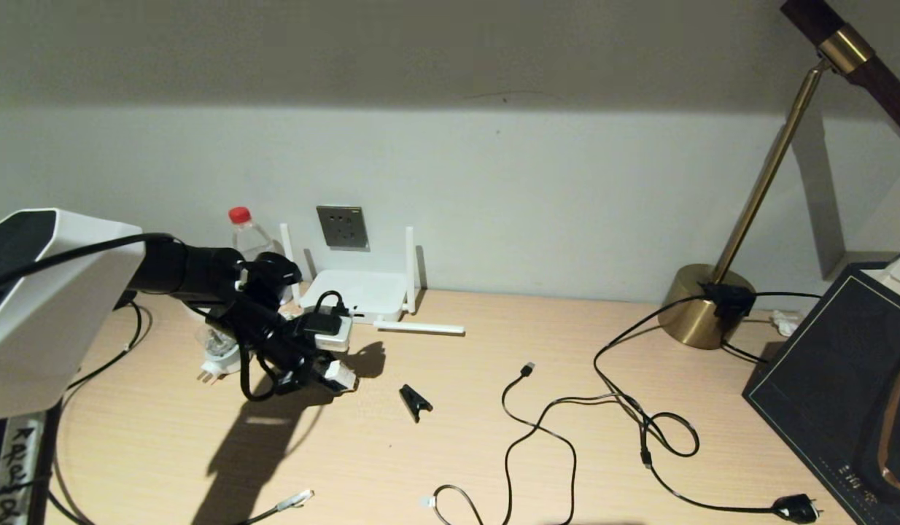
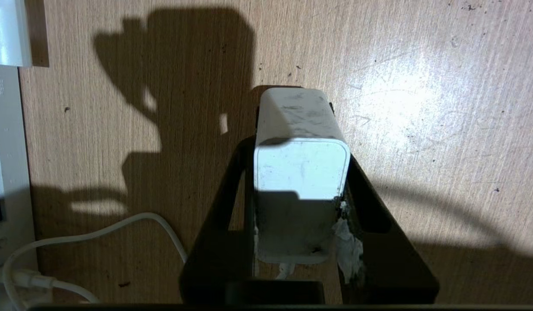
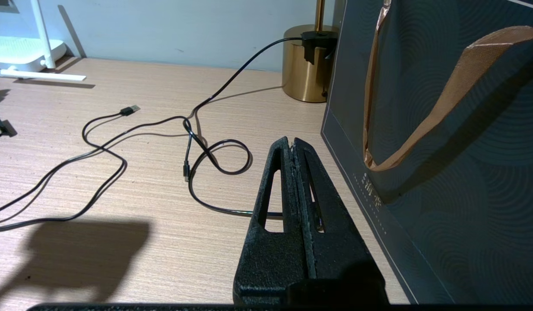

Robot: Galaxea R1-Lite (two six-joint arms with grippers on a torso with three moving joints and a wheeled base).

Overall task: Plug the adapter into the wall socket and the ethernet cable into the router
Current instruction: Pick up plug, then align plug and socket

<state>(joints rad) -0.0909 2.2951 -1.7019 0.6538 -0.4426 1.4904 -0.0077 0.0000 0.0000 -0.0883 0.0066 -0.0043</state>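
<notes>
Above the light wooden bench (image 1: 494, 437), left end effector (image 2: 299, 142) clamps the small white cube adapter (image 2: 301, 168), its prongs hidden. Flat white four-antenna router (image 1: 359, 292) sits partly occluded below the grey wall socket (image 1: 342, 227). Right end effector (image 3: 293, 144) idle, fully closed, empty.

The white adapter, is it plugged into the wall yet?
Not yet. The left hand holds the adapter over the desk, away from the wall socket.
</notes>
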